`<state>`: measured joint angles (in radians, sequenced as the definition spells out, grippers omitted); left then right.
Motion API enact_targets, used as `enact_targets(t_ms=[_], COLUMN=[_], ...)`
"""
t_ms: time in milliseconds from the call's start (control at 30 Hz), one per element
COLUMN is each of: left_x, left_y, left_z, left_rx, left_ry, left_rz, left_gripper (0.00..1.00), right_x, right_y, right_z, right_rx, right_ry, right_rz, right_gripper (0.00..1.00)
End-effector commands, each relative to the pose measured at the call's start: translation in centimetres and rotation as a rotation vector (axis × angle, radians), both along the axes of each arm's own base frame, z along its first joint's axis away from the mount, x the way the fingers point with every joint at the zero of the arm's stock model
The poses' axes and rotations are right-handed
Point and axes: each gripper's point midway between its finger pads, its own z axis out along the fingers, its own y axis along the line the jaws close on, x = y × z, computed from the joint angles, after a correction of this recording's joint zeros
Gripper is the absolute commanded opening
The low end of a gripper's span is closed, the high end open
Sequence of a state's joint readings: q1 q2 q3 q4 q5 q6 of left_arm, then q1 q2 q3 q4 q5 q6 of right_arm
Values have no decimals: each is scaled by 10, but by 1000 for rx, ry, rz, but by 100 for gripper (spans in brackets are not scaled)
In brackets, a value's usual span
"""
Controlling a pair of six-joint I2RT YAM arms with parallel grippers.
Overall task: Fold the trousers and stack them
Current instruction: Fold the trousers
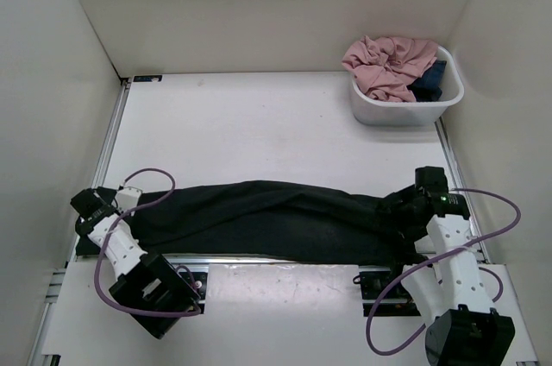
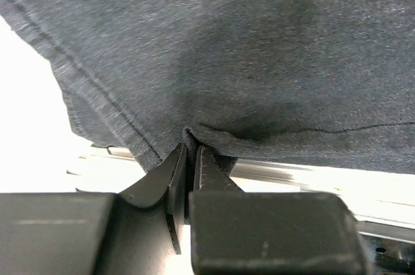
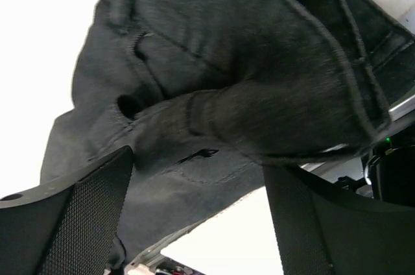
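The black trousers (image 1: pixel 259 219) lie stretched out left to right along the near part of the table. My left gripper (image 1: pixel 90 226) is at their left end. In the left wrist view it (image 2: pixel 191 150) is shut on a small pinch of the cloth (image 2: pixel 246 61) near the hemmed edge. My right gripper (image 1: pixel 395 215) is at their right end. In the right wrist view it (image 3: pixel 198 216) is open, its fingers (image 3: pixel 84 213) wide apart, with the bunched waist part (image 3: pixel 214 93), seams and a pocket slit, just beyond them.
A white tub (image 1: pixel 392 111) stands at the back right with a pink garment (image 1: pixel 388 64) and a small dark blue garment (image 1: pixel 429 81) in it. A metal rail (image 1: pixel 259 259) runs along the table's near edge under the trousers. White walls enclose the table on three sides.
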<state>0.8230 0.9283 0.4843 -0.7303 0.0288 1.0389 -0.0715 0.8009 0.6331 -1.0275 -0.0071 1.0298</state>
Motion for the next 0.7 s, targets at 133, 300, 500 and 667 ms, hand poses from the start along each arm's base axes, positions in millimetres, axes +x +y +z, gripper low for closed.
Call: enact_targets(t_ms=[133,300,500,667], left_x=[28,62,112,125], left_y=[21,48,87,94], left_z=[44,95,157,176], left_rx=[43,113,147,156], left_ry=[-118,-232,-374,-372], left_rz=[28,15,24,-35], left_gripper=[14,14,14,14], right_x=[9,18,59,51], right_y=[-28,-41,-66,-59], right_z=[-13,-12,46,50], right_rx=[-139,-207,-348,-319], right_ry=[7,27,-114,-77], right_rz=[-102,-92,-77,-17], right_gripper=[50,0,0,0])
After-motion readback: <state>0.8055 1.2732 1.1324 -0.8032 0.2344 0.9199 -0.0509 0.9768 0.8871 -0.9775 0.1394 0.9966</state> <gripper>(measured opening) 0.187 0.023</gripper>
